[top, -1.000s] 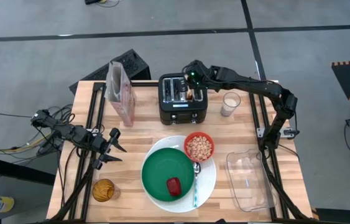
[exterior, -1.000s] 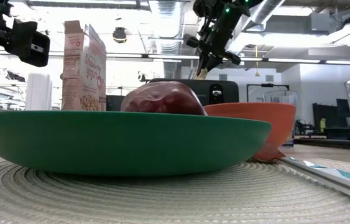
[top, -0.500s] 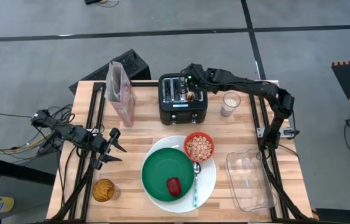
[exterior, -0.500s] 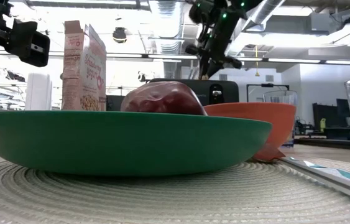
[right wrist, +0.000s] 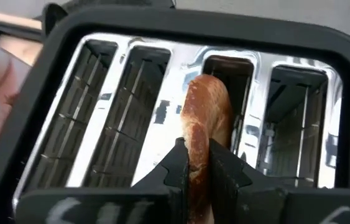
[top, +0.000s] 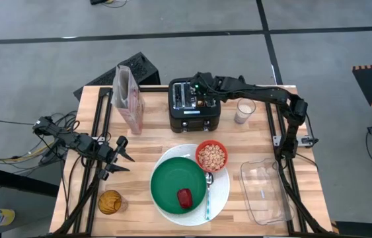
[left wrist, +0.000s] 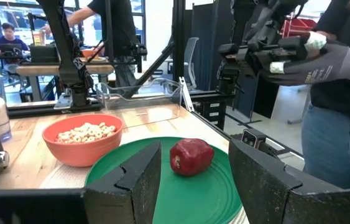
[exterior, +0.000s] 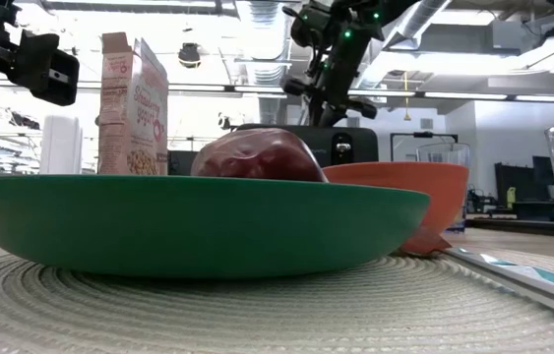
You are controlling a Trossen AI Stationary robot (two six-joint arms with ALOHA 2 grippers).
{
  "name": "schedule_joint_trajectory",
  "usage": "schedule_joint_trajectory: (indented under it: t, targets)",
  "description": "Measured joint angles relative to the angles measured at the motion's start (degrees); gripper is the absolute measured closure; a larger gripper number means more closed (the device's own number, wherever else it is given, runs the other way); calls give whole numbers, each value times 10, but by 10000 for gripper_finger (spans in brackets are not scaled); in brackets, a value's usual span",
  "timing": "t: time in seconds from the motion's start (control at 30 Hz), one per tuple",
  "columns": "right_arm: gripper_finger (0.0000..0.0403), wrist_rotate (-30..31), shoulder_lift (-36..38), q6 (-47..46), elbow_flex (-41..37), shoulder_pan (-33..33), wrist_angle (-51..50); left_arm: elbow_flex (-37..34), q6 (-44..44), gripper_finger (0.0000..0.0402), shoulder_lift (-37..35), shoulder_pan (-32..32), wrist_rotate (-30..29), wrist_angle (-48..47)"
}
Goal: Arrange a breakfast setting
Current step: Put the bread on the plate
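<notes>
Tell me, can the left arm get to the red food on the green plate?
Probably yes. The left gripper waits open beside the green plate, and nothing stands between it and the red food piece.

High cam looks straight down; low cam sits at table level beside green plate [exterior: 188, 221]. Both show toaster [top: 195, 104]. Right wrist cam v. close above it.

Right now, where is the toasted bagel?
The toasted bagel is clamped in the right gripper just above the black toaster, at the far middle of the table in the high view, left of the milk glass.
</notes>
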State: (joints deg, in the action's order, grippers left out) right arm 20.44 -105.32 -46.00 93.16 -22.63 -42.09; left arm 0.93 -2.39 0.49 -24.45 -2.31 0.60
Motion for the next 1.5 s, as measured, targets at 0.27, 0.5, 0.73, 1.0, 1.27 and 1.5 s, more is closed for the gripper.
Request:
schedule_joint_trajectory:
  t: [0.27, 0.5, 0.73, 1.0, 1.27, 1.5]
  targets:
    - [341, -19, 1, -27, 3, -16, 21, 0, 0, 226, 0, 0, 0, 0]
    - [341, -14, 4, -6, 78, -19, -31, 0, 0, 226, 0, 0, 0, 0]
    - [341, -1, 7, 14, 123, -18, -80, 0, 0, 226, 0, 0, 0, 0]
    - [341, 3, 16, 15, 153, 1, -115, 0, 0, 226, 0, 0, 0, 0]
    - [341, 16, 31, 25, 178, 13, -153, 0, 0, 226, 0, 0, 0, 0]
    - [341, 21, 49, 31, 181, 31, -158, 0, 0, 226, 0, 0, 0, 0]
